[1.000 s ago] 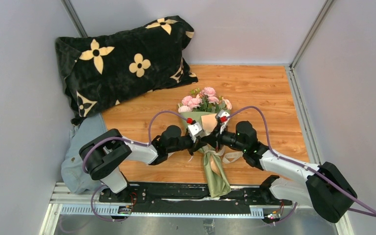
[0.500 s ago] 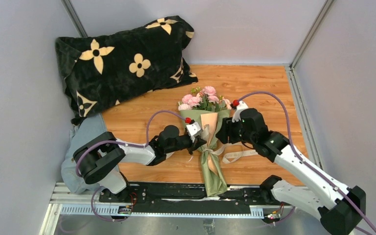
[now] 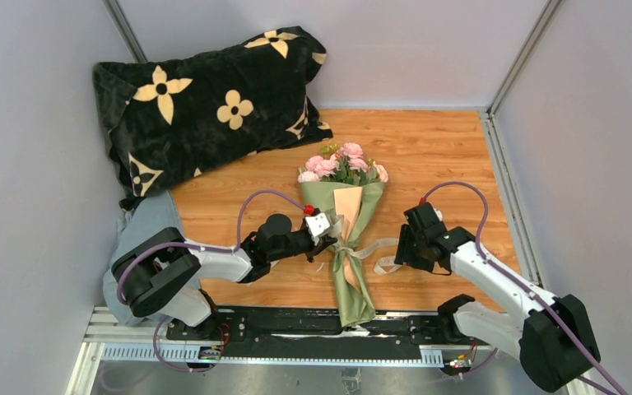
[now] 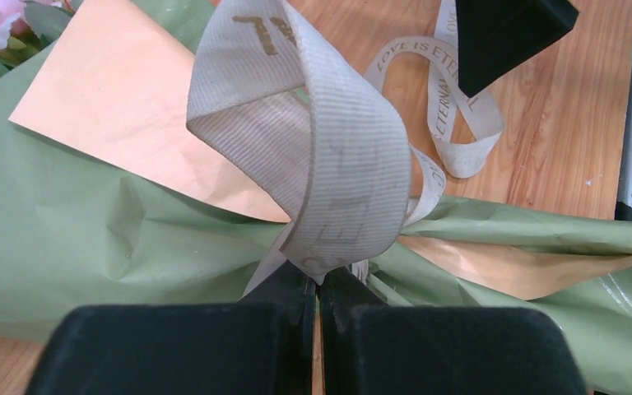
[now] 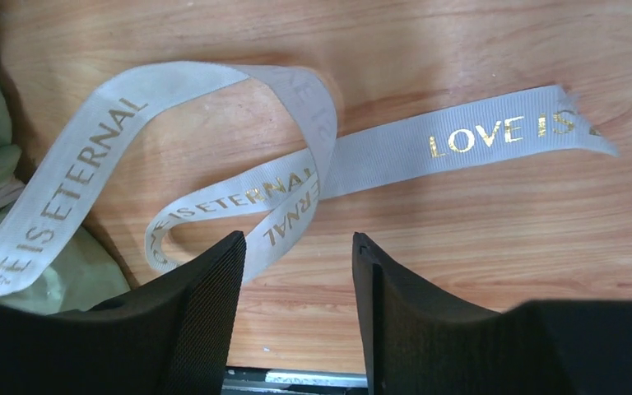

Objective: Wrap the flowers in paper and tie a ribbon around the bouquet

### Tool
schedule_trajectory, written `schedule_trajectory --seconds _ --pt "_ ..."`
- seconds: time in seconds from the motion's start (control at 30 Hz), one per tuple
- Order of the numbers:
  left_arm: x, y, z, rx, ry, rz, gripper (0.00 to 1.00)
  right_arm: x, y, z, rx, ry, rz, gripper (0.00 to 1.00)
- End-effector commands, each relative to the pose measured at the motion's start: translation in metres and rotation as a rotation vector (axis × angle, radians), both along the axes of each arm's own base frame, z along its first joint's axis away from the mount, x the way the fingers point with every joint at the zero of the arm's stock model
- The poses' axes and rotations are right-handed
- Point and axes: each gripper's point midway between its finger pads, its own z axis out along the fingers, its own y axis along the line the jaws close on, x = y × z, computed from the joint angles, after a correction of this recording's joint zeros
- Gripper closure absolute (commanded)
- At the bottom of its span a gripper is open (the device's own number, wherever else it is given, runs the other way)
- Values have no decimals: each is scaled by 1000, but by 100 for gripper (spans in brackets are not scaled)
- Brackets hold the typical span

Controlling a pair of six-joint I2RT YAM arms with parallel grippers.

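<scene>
Olive-green wrapping paper (image 3: pixel 355 300) and a tan-peach kraft sheet (image 3: pixel 347 206) already close round the pink and cream flowers (image 3: pixel 341 164). In the overhead view you have a cone-shaped bouquet (image 3: pixel 350 265) lying on the wooden table (image 3: pixel 444 156), blooms away from the arm bases, with the flat cream fabric ribbon (image 3: pixel 383 247) gathered at its waist. A second ago both grippers met at that waist. Now your right gripper (image 3: pixel 401 247) has let go and swung out to the right over the loose tail, while the left gripper (image 3: pixel 329 234) stays put at the crossing. In the left wrist view its fingers are pressed together on the base of a standing ribbon loop (image 4: pixel 329 156), just above the olive paper, and the tail curls away across the wood beyond. In the right wrist view the jaws stand spread and empty above the gold-lettered tail (image 5: pixel 296 181), which lies slack in a loose loop on the boards, clear of both pads. The wrap looks finished and the ribbon is round the stems, but the tie is probably not yet snug. You likely need to take that free end again and draw it tight against the held loop.
</scene>
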Motion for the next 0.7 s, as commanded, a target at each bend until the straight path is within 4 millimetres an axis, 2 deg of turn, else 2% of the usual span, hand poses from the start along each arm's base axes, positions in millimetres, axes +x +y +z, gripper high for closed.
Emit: schedule_trajectory --seconds 0.0,0.07,0.13,0.2,0.3,0.4,0.57,0.67 --pt "1 2 8 -1 -56 -13 100 6 -5 -11 -20 2 -48 48" --pt "0 2 9 -4 -59 -18 100 9 -11 -15 -58 -9 -59 57" --pt "-2 0 10 -7 -66 -38 100 14 -16 -16 -78 -28 -72 72" --pt "-3 0 10 -5 -77 -52 100 20 -23 -15 -93 -65 -94 83" --pt "-2 1 10 6 -99 -53 100 30 -30 -11 -84 -115 -121 91" --pt "-4 2 10 7 -106 -59 100 33 -30 -11 -53 -123 -130 91" --pt "-5 2 9 8 -102 -64 100 29 -30 -23 -46 -88 -142 78" --pt "-6 3 9 7 -103 -66 100 30 -28 -29 -35 -79 -146 78"
